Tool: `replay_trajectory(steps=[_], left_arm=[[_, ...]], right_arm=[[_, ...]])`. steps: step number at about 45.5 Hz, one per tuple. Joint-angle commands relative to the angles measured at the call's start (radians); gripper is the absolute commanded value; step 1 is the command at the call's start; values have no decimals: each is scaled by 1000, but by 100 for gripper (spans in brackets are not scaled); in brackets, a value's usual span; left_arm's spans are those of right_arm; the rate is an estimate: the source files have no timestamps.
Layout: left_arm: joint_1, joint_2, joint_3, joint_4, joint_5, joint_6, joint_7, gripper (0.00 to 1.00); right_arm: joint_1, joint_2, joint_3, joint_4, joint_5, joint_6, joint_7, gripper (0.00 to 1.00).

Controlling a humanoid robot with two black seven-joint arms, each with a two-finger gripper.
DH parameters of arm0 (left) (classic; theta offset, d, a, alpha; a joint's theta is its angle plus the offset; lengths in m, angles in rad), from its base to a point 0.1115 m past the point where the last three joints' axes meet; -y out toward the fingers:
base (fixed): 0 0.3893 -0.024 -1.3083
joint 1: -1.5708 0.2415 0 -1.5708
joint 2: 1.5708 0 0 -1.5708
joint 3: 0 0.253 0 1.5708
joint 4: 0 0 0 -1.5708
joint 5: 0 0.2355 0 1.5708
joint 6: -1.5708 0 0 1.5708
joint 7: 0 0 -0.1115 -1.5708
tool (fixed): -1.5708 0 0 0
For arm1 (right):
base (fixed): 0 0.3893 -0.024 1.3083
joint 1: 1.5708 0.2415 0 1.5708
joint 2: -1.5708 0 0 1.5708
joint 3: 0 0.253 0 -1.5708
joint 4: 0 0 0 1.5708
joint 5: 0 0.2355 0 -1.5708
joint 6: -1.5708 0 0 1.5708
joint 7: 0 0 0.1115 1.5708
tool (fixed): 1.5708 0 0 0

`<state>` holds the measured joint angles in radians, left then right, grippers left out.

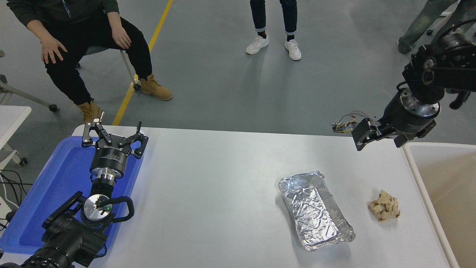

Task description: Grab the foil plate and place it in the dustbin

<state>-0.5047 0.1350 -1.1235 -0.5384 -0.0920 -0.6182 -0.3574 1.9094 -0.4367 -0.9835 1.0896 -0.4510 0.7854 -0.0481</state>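
Note:
The foil plate point(315, 210) lies flat on the white table point(215, 193), right of centre, long side running away from me. The dustbin point(418, 182), white-rimmed with a beige inside, stands at the table's right edge and is partly cut off by the picture. My right gripper point(357, 134) hangs in the air above the table's far right part, beyond the plate and left of the bin, holding nothing that I can see. My left gripper point(113, 134) is parked open and empty over the blue tray.
A flat blue tray point(48, 193) sits at the table's left under the left arm. A crumpled tan paper ball point(385, 210) lies between the plate and the bin. A person sits beyond the far left corner; another stands beyond the far edge.

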Motion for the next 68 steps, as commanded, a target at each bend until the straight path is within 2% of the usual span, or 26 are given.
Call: replay_trajectory(steps=[1, 16, 37, 59, 68], left_arm=[[0, 0, 1, 0, 0, 0, 0, 100], [0, 0, 1, 0, 0, 0, 0, 100], [0, 0, 1, 0, 0, 0, 0, 100], [0, 0, -1, 0, 0, 0, 0, 100], [0, 0, 1, 0, 0, 0, 0, 100]], right_arm=[[-13, 41, -18, -71, 93, 0, 5, 100], [-187, 107, -11, -82, 80, -37, 5, 100], [-432, 245, 39, -206, -113, -250, 27, 98], [-616, 303, 81, -310, -123, -319, 28, 97], [-661, 305, 103, -353, -123, -324, 28, 88]])
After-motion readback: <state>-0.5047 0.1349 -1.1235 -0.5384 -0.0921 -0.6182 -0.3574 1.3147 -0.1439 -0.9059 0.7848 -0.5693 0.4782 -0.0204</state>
